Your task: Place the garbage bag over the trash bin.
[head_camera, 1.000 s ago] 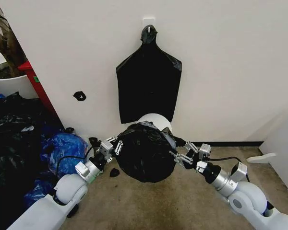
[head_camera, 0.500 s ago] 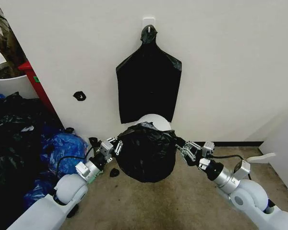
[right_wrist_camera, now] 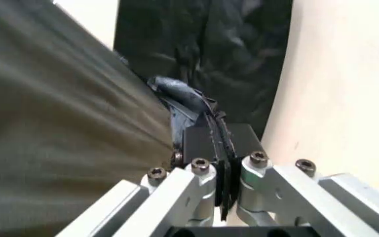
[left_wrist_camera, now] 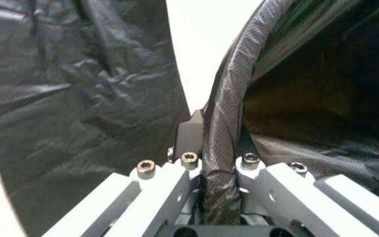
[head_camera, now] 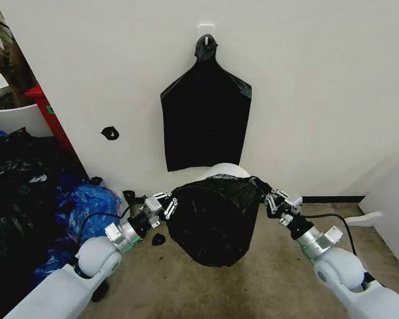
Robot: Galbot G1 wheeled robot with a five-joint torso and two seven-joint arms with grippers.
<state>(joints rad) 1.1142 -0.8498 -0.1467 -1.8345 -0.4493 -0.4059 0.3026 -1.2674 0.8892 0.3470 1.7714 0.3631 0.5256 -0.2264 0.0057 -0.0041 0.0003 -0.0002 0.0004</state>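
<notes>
Against the pale wall, both arms reach forward from low down. The left gripper (head_camera: 167, 203) and right gripper (head_camera: 268, 197) each pinch one side of the thin, glossy, crinkled black garbage bag (head_camera: 214, 220), stretching its mouth wide before the round white plastic trash bin (head_camera: 229, 170), whose rim peeks above. A flat smooth black bag (head_camera: 205, 119) hangs on the wall behind.

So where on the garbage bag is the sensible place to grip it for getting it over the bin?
At the rim of its mouth, on opposite sides. The garbage bag hangs stretched between the left gripper and the right gripper, each shut on a bunched rim edge, approached from the outer side. That holds the mouth spread in front of the trash bin.
</notes>
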